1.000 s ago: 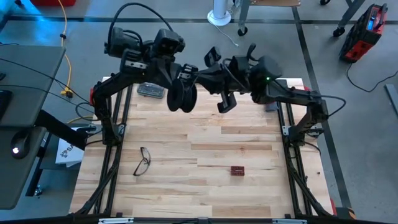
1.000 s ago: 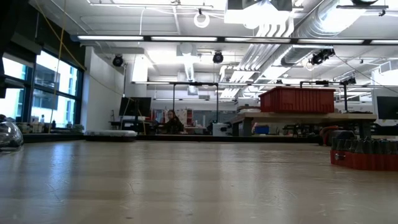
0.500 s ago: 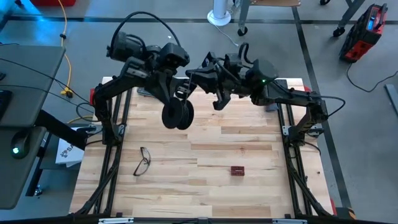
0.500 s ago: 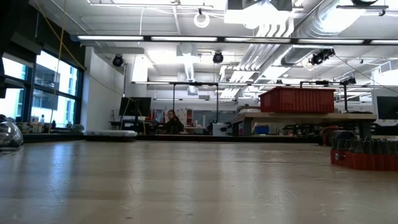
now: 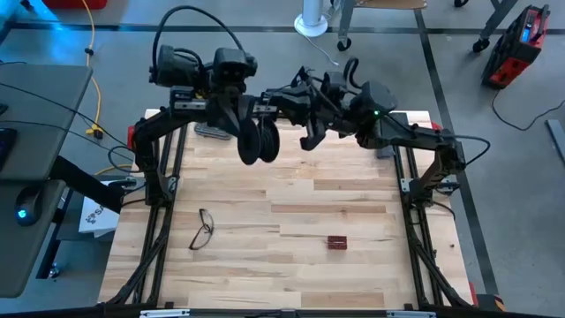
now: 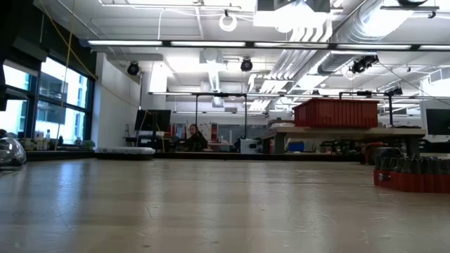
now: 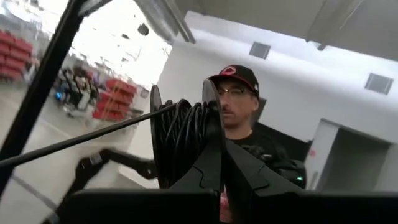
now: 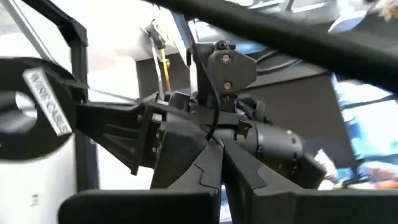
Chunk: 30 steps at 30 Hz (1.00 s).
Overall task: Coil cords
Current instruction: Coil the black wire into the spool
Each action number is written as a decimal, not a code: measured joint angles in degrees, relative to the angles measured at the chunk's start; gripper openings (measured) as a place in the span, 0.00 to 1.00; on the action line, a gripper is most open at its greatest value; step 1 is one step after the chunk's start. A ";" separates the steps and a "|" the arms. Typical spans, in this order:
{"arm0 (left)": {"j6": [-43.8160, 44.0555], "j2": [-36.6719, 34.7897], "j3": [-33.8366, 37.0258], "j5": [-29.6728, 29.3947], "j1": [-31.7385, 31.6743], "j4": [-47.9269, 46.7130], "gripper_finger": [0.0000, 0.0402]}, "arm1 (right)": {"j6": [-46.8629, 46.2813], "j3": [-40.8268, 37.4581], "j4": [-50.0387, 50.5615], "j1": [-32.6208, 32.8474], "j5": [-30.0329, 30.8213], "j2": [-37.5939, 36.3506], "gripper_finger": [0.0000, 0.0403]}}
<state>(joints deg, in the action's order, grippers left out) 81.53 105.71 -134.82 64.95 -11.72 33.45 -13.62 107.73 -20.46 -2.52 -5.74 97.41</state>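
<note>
— Reel position?
— Raised above the table, clamped edge-on between the fingers of the left gripper, dark wire wound on it.

— Right gripper?
— Beside the reel, a little lower than the left gripper; fingers pressed together on a thin strand of wire.

— Below them?
— Eyeglasses and a small red block, well apart from both grippers.

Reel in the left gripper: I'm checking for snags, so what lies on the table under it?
Under the reel, bare wooden table and, just to the left, a flat grey device show around its outline; the patch directly beneath is covered.
</note>
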 joint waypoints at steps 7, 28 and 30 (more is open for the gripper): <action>-3.19 -0.24 0.00 -3.03 0.10 1.22 0.00 | 3.63 0.03 -0.56 -0.54 5.26 0.00 0.00; -4.23 -4.77 -0.33 -7.74 0.17 4.10 0.00 | 34.08 -0.18 10.32 1.72 10.26 -1.63 0.39; -4.28 -4.73 -0.24 -9.11 0.15 3.48 0.00 | 43.43 -0.12 8.68 3.25 14.28 -1.92 0.38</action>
<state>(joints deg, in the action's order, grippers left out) 77.25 100.98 -135.06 55.84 -11.57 36.93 29.82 107.61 -11.78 0.73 8.54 95.48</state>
